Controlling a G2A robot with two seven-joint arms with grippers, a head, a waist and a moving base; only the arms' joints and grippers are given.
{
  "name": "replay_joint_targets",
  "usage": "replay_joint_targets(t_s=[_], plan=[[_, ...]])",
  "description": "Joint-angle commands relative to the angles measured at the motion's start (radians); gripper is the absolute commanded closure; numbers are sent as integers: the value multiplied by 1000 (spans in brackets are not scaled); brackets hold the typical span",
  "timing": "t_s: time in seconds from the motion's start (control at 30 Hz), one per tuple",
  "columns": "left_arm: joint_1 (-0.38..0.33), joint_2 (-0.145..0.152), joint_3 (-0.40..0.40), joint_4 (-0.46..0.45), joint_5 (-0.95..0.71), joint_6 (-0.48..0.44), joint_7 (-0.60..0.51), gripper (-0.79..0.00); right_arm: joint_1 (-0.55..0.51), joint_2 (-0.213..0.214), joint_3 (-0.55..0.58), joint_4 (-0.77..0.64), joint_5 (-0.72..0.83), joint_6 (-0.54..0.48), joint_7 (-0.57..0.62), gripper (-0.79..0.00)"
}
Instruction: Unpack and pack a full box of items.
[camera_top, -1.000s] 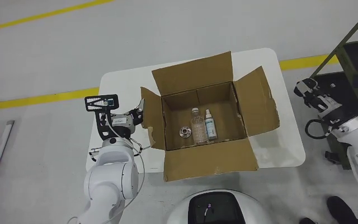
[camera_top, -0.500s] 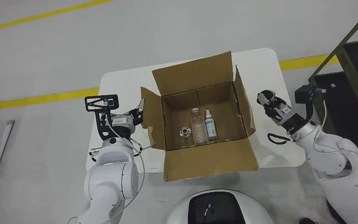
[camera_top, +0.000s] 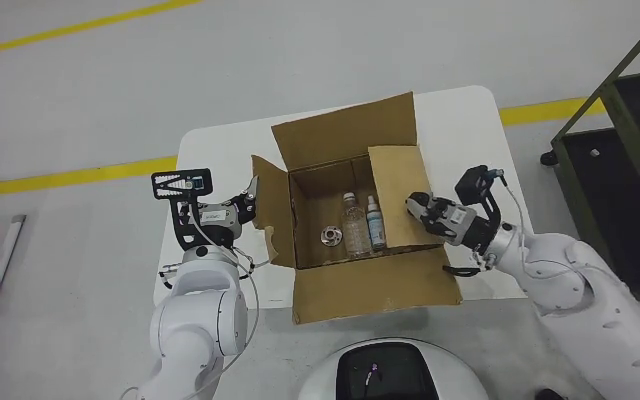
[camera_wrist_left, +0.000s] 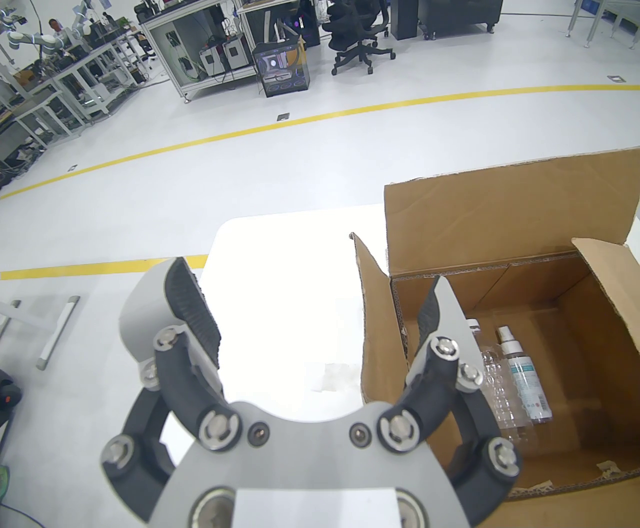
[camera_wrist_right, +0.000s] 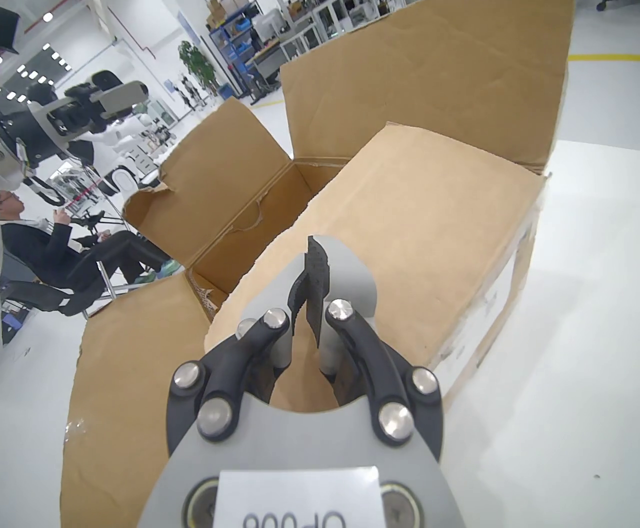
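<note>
Brown cardboard box (camera_top: 375, 285) is parked mid-table on the white rounded table (camera_top: 220, 150), flaps up. A clear plastic bottle (camera_top: 353, 225), a small white-capped spray bottle (camera_top: 376, 222) and a little round metal ring (camera_top: 329, 236) are laid flat inside. The box's 3 o'clock flap (camera_top: 400, 190) is tipped inward over the opening. The right gripper (camera_top: 412, 208) is reached in from 4 o'clock, fingers pinched together on nothing, right at that flap; actual contact can't be made out. The left gripper (camera_top: 250, 198) is held level at 9 o'clock beside the box, fingers spread wide, nothing carried
</note>
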Motion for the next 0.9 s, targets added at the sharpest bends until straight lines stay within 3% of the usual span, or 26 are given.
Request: replay_joint_targets(t_s=[0.0,0.2,0.23,0.27,0.3,0.33,0.63,0.87], plan=[[0,0,0,0,0,0,0,-785,7,0,-6,1,-12,18,21,0],[0,0,0,0,0,0,0,-785,26,0,-15,3,-1,71,82,0],[2,0,0,1,-3,-2,5,-733,29,0,-14,0,3,74,89,0],[13,-2,-4,4,-22,-3,23,-496,32,0,-14,-1,6,79,98,0],[22,-3,-11,8,-34,-4,35,-182,39,0,-8,-9,12,83,93,0],[30,-4,-16,13,-40,-9,46,0,39,-1,-4,-11,31,90,83,0],[77,-14,-22,79,12,-20,66,0,50,-3,135,-29,174,205,-85,0],[50,-30,32,152,99,-22,35,0,61,-2,208,51,183,327,-139,0]])
